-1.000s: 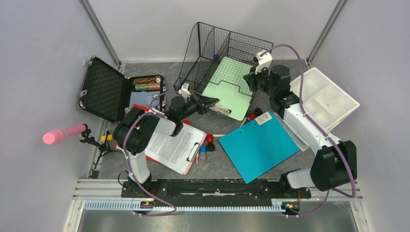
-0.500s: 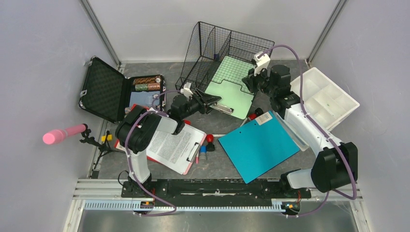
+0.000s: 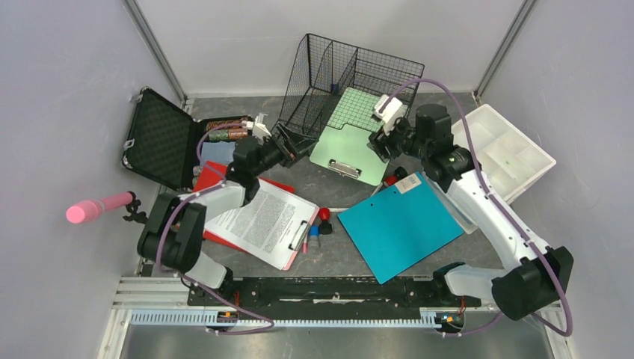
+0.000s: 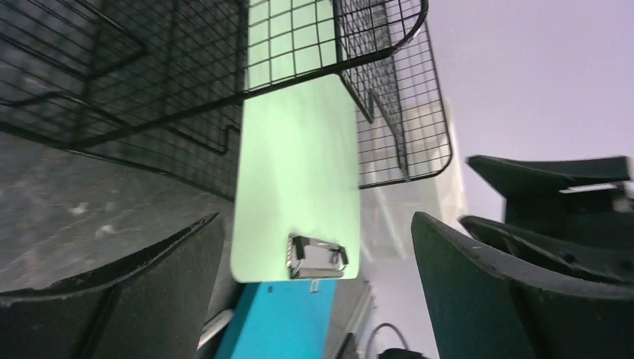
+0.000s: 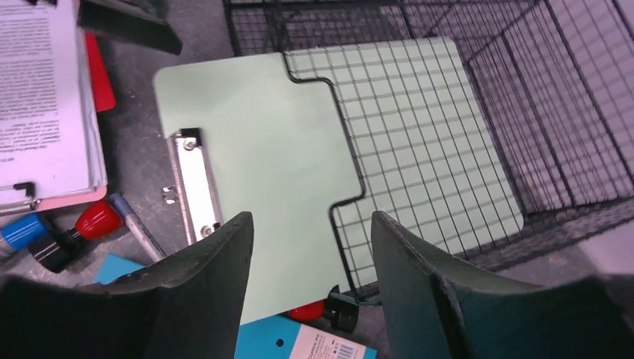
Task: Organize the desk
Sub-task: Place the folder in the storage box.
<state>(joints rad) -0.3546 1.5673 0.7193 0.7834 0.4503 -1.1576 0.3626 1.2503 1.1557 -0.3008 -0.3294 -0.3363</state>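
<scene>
Green clipboard (image 3: 345, 149) half inside wire tray (image 3: 374, 71). Left gripper (image 3: 284, 147) and right gripper (image 3: 380, 140) both spread, empty. Push clip end squarely toward far side, board flat.

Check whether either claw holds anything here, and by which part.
Nothing is held. The left claw is open, apart from the green clipboard; the right claw is open near it, with nothing between its fingers.

Printed sheet (image 3: 262, 221) & barcode label (image 3: 408, 183): txt unreadable.
</scene>
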